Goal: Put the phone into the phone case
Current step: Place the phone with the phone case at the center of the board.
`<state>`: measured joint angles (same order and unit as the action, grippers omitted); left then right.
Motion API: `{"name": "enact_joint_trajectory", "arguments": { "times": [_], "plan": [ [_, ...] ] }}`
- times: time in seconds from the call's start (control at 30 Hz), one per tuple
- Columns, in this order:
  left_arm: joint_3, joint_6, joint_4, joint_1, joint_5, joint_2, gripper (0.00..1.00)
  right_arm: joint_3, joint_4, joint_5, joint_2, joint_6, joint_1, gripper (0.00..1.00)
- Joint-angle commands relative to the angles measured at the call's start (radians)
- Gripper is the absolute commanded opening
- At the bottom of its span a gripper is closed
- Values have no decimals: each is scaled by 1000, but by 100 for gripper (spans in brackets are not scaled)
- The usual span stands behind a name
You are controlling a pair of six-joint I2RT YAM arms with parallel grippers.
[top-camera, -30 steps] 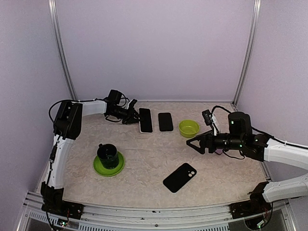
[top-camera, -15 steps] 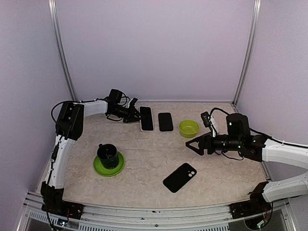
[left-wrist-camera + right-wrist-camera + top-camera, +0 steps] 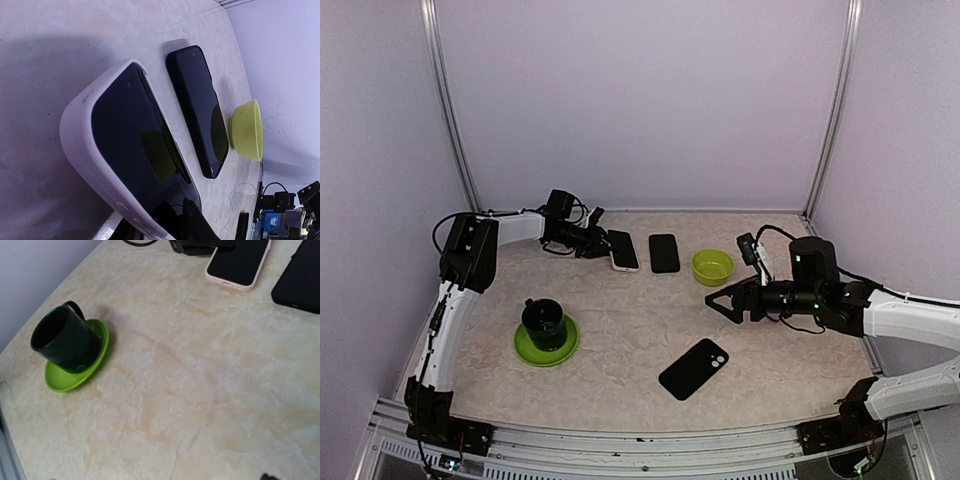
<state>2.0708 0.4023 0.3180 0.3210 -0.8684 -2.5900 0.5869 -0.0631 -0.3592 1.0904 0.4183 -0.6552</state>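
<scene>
A pale pink phone case with a dark phone in it lies at the back of the table. My left gripper is opening at its far short end. In the left wrist view the case fills the frame, my gripper is at its lower end, and the phone's far long edge looks a little proud of the rim. A second black phone lies flat beside it. A black phone-shaped piece with camera holes lies near the front. My right gripper is open and empty above mid-table.
A lime bowl stands right of the black phone, just behind my right gripper. A dark green mug sits on a lime saucer at the front left. The right wrist view shows the mug and the pink case.
My left gripper has lowered the pink case's far end toward the table and drawn it slightly left. My right gripper has hardly moved.
</scene>
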Motion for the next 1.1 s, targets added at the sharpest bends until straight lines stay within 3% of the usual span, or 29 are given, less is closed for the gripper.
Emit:
{"name": "enact_joint_trajectory", "arguments": {
  "times": [0.0,0.63,1.07],
  "plan": [
    [36,14,-66,-5,10,-13,28,-16,-26,-4,9,8,11,85],
    [5,69,-177,9,56,-16,38,-13,-48,-18,45,12,11,85],
    [11,103,-222,24,83,-41,36,-12,-44,-17,46,11,12,85]
  ]
}}
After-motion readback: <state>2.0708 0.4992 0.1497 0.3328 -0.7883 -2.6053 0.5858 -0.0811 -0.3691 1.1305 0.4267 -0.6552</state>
